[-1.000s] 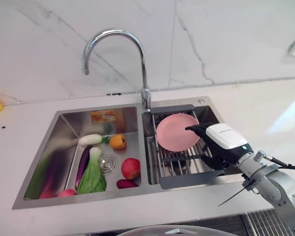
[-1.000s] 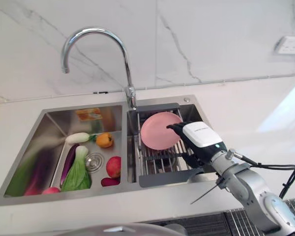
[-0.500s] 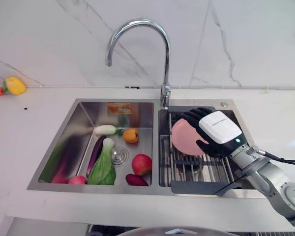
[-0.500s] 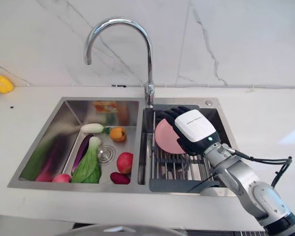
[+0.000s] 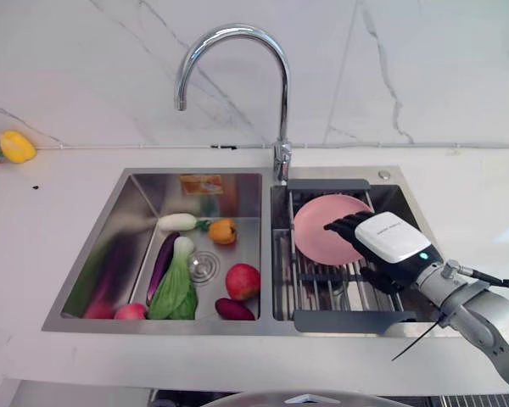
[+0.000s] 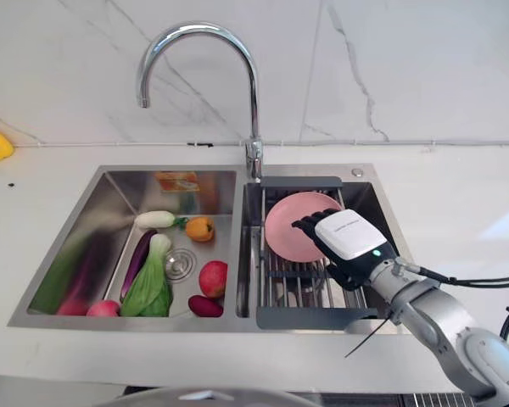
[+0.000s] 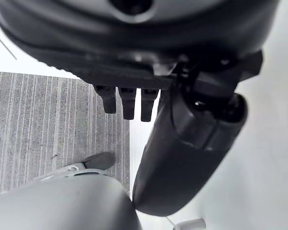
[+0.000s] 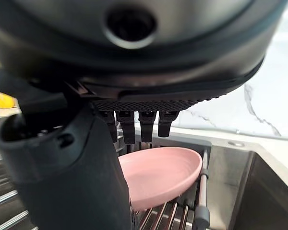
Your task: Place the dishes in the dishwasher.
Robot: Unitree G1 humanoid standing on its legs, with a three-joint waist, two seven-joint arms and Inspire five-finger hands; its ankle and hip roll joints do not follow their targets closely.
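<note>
Dish: a round pink plastic plate (image 5: 327, 240) is seen leaning tilted on the slatted metal drying rack (image 5: 322, 284), which is set in the right basin of the stainless steel double sink (image 5: 110, 246).
Right hand: the right hand (image 6: 343, 246) is held at the plate's near edge, with its fingers stretched over the rim; in the right wrist view the fingers (image 8: 140, 125) are seen straight above the plate (image 8: 158, 175), relaxed and not closed round anything.
Left hand: the left hand (image 7: 182, 143) is shown hanging idle over a grey ribbed floor, nothing held, its fingers short and loosely extended.
Risk: a grip is not yet made, and the tilted plate is judged likely to slide along the rack's bars if it is pushed rather than pinched.
Left basin: a white radish (image 5: 177, 222), an orange pepper (image 5: 223, 231), a purple aubergine (image 5: 161, 264), a green leafy cabbage (image 5: 175, 290) and a red apple (image 5: 243, 281) are held there.
Counter: a yellow pepper (image 5: 15, 146) is left at the far left.
</note>
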